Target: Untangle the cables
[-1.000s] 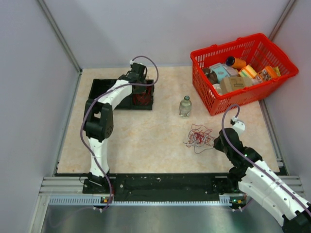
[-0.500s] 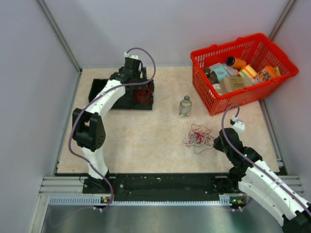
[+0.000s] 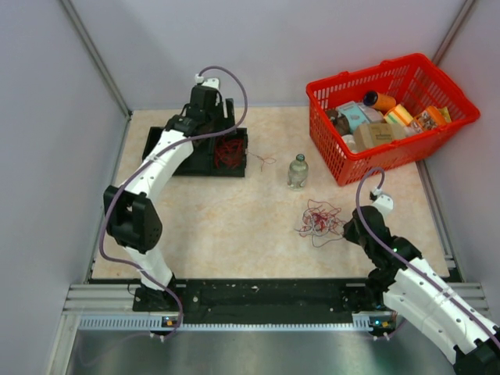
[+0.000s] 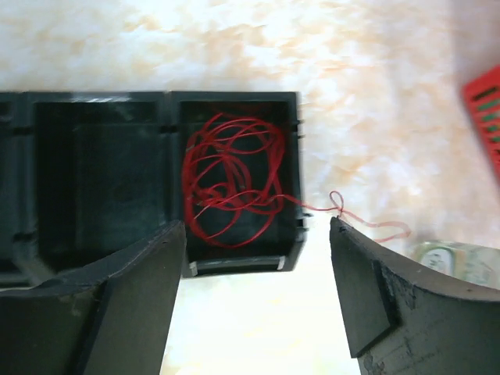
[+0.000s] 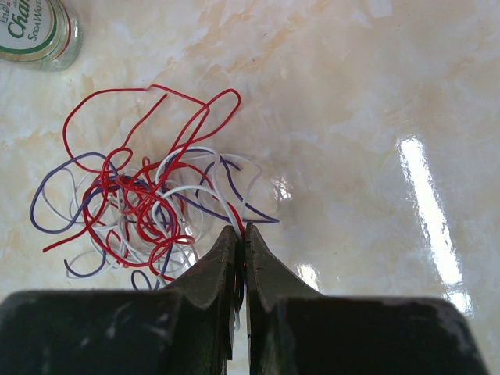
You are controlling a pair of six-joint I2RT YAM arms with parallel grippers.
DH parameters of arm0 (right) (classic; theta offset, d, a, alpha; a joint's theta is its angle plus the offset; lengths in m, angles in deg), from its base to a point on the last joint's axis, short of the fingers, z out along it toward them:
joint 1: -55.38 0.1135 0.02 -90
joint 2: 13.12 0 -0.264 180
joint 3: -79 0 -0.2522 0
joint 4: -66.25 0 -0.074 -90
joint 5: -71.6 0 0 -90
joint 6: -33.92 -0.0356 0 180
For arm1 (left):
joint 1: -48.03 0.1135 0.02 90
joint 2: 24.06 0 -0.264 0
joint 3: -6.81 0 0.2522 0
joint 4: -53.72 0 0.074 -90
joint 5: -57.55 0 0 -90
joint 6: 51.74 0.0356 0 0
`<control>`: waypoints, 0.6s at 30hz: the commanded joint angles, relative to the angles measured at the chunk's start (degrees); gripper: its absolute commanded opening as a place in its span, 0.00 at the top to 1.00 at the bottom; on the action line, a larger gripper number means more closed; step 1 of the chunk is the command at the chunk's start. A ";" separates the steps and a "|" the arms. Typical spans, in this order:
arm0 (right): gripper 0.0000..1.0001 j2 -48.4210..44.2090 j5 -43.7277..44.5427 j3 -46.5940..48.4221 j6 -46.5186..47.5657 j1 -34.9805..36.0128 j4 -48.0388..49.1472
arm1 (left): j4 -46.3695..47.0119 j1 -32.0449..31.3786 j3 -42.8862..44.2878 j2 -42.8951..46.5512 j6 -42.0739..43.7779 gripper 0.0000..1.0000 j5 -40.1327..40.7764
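Note:
A loose red cable [image 4: 230, 187] lies coiled in the right compartment of a black tray [image 3: 160, 144]. Its tail trails over the tray wall onto the table [image 3: 262, 160]. My left gripper [image 4: 258, 234] hangs open above the tray's near edge with nothing between its fingers; in the top view it [image 3: 203, 108] is at the tray's far side. A tangled bunch of red, white and blue-grey cables [image 5: 141, 207] lies at mid-table [image 3: 319, 219]. My right gripper [image 5: 241, 230] is shut on a few strands at the bunch's near right edge.
A small clear bottle [image 3: 298, 170] stands between the tray and the tangle. A red basket [image 3: 363, 72] full of packages sits at the back right. The tray's left compartment [image 4: 94, 180] holds nothing. Grey walls close in the table on three sides.
My left gripper has opened and drawn back from the tray's right compartment, leaving the red cable in it with its tail now out on the table. The right arm has not moved.

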 commanded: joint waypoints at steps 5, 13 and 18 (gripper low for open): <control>1.00 -0.05 -0.71 -0.29 0.99 -0.36 2.56 | 10.38 -4.92 3.50 -8.62 3.39 0.25 -13.43; 1.00 -0.14 -0.79 -0.29 1.16 -0.36 2.65 | 0.90 -12.40 4.93 -11.54 0.96 0.21 2.72; 1.00 -0.23 -0.97 -0.47 1.16 -0.36 2.83 | -0.44 -13.81 -7.62 -2.41 -15.91 0.20 10.03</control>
